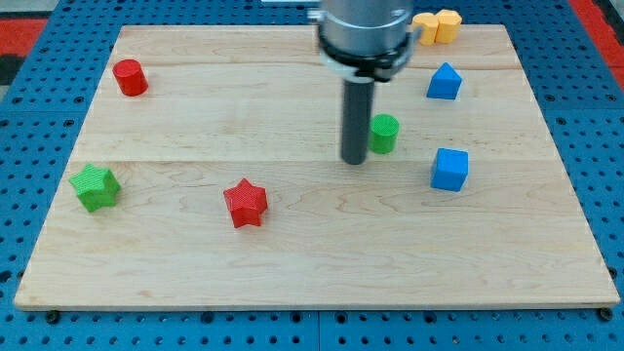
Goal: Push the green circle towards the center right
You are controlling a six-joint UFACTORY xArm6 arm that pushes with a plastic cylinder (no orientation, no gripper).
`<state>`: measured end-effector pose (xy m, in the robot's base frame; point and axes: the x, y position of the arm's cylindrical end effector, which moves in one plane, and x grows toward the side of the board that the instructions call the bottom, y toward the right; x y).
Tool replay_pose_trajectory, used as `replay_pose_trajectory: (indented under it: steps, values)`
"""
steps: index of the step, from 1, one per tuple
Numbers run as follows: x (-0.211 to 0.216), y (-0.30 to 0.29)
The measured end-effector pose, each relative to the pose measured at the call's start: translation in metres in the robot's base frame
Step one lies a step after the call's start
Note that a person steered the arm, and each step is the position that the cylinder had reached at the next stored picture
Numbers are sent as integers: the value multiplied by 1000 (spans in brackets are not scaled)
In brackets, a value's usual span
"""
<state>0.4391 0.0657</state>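
Note:
The green circle (384, 133) stands on the wooden board (312, 263), right of the middle. My tip (354, 161) is just left of it and slightly lower in the view, close to it or touching; I cannot tell which. The rod hides the circle's left edge.
A blue cube (449, 169) sits right of the green circle, lower down. A blue block (444, 82) is above it. Two yellow blocks (435, 26) are at the top right. A red star (245, 203), a green star (95, 187) and a red cylinder (129, 77) lie to the left.

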Motion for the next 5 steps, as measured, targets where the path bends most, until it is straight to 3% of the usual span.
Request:
replay_pose_trajectory:
  steps: [1,2,4,5]
  values:
    - [-12,50]
    - [-11,60]
    - [-5,6]
    - [-27,6]
